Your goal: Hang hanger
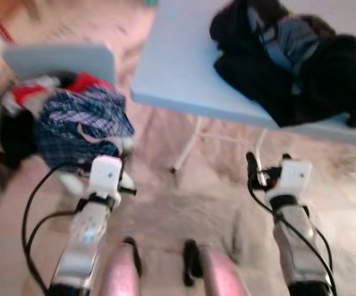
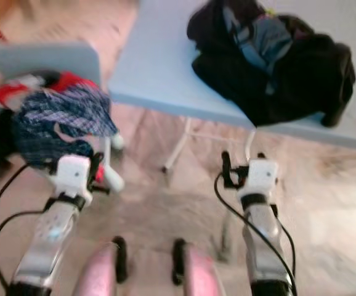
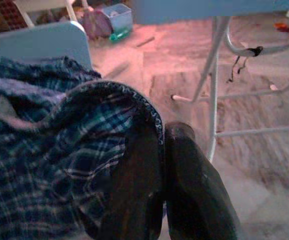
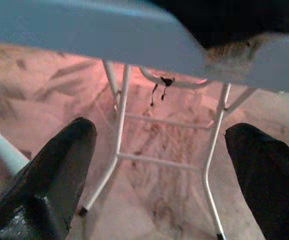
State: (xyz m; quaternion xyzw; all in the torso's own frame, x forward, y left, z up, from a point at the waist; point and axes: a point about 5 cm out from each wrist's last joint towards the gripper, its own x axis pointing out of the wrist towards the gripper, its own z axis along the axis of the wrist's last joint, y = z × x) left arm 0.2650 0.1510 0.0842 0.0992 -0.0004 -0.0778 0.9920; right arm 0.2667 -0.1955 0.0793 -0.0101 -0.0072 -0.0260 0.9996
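Our left pincer (image 3: pixel 159 190) has its fingers pressed together on the plaid shirt (image 1: pixel 82 123) heaped on the chair (image 1: pixel 61 58) beside the table (image 1: pixel 178 68). Our right pincer (image 4: pixel 159 165) hangs wide open and empty before the table's legs; we cannot make out any hanger.

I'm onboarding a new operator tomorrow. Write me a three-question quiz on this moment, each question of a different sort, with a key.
1. True or false: the right gripper is shut on a hanger.
2. What lies on the blue table? A) a heap of dark clothes B) a stack of plates C) a laptop
3. Fill in: the left gripper is shut on the edge of the ____ shirt.

Key: 1 false, its fingers stand wide apart and hold nothing; 2 A, the dark clothes; 3 plaid.
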